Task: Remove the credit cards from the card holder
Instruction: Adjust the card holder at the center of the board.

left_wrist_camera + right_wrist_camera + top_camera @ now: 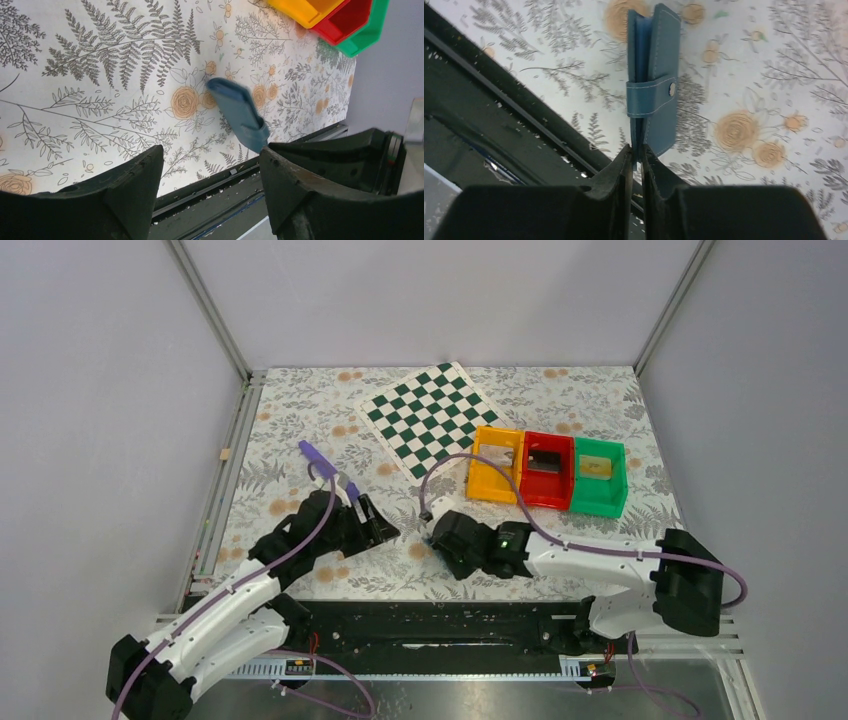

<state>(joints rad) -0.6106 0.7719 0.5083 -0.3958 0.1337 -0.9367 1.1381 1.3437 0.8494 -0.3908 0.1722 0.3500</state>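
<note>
Card holder [654,75]: blue, folded shut, snap strap [651,95] buttoned across its open side. It sits in the upper middle of the right wrist view, standing on its thin edge rather than lying flat.

Right end effector [637,152]: fingers almost together, pinching the near edge of the card holder at the bottom of that frame. Judgement: the edge-on hold presents the strap and the opening to the other arm. Whether the far end touches the counter [100,75] I cannot tell.

Left end effector [210,160]: fingers wide apart with nothing between them. It faces the card holder, which lies centre-right in the left wrist view, a little beyond the fingertips. Judgement: it is poised as the free hand to undo the strap.

Credit cards: none visible in the card holder. Only a paler blue layer shows between the covers, so extraction has not started.

Further back, right of centre in the top view: orange bin [490,490], red bin [547,500] and green bin [600,502], side by side and touching.
- Red bin holds a dark object.
- Green bin holds a small tan-yellow flat piece, too small to identify.
- Judgement: these are probably the drop-off places.

Farthest, upper centre: chequered board [433,417], well apart from both arms.

Risk: a pinch this thin could let the card holder twist when the strap is pulled.
</note>
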